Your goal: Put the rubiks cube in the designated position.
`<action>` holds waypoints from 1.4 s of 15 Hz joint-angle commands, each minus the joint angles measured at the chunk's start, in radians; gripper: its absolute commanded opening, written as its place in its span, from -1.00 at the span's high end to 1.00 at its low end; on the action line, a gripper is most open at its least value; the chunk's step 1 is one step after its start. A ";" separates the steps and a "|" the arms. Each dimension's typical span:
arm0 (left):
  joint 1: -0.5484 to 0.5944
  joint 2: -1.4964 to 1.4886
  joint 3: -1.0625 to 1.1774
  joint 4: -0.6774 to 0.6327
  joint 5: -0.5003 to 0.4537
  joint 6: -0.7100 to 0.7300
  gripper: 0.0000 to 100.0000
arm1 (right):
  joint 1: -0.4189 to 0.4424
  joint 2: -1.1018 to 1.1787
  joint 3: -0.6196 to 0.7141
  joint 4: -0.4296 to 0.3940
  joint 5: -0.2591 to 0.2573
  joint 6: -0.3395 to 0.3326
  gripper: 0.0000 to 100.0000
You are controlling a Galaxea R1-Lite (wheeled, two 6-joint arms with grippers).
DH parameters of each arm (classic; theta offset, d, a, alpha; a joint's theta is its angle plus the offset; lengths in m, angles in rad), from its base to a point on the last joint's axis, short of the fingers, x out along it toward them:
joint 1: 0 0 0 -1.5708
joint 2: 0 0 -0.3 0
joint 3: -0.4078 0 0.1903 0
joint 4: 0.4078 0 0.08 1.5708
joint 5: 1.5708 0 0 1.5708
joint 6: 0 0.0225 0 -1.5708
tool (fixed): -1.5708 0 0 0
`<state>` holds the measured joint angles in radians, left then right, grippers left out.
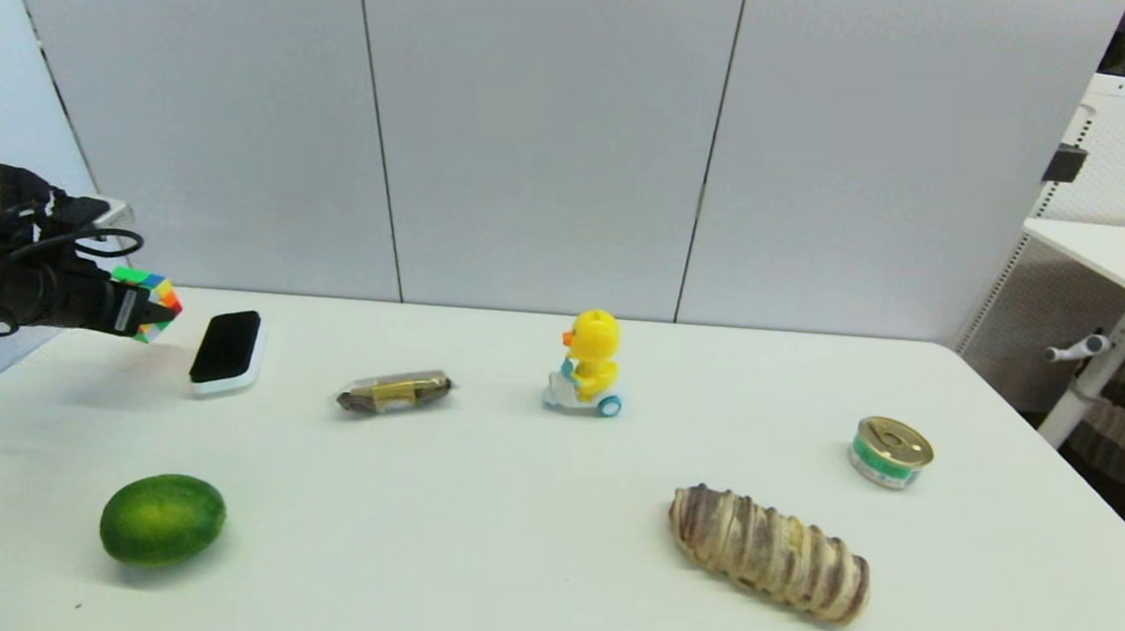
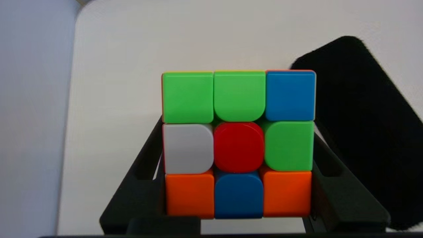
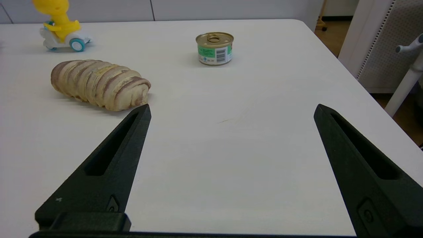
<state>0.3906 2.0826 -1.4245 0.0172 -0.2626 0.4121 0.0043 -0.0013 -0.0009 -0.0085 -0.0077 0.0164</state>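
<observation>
The rubiks cube (image 1: 149,303) hangs in the air at the table's far left, above its back corner. My left gripper (image 1: 142,308) is shut on it. In the left wrist view the rubiks cube (image 2: 238,143) fills the middle, showing green, blue, white, red and orange squares, with a black finger (image 2: 138,188) pressed on each side. My right gripper (image 3: 231,110) is open above the near right part of the table and holds nothing; it is out of the head view. The white tabletop (image 1: 470,507) carries no marker for a position.
A black-topped eraser (image 1: 226,350) lies just right of the cube. Beyond it sit a wrapped snack (image 1: 394,390), a yellow duck toy on a scooter (image 1: 587,363), a small tin can (image 1: 891,451), a striped bread roll (image 1: 769,554) and a green fruit (image 1: 162,519).
</observation>
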 commanded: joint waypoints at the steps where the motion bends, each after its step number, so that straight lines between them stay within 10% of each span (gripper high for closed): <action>1: -0.003 0.053 -0.010 0.000 -0.001 -0.006 1.00 | 0.000 0.001 -0.001 -0.001 0.000 0.000 -1.00; 7: -0.006 0.065 -0.001 0.001 -0.027 -0.006 1.00 | 0.000 0.001 -0.001 -0.001 0.000 0.000 -1.00; 8: -0.006 0.067 -0.004 0.001 -0.027 -0.006 -1.00 | 0.000 0.001 0.001 -0.001 0.000 0.000 -1.00; 21: -0.006 -0.421 -0.068 0.003 -0.029 -0.026 -1.00 | 0.000 0.001 0.001 -0.001 0.000 0.000 -1.00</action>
<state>0.3862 1.8915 -1.5289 0.0147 -0.2889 0.4017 0.0043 -0.0013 -0.0009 -0.0085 -0.0077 0.0168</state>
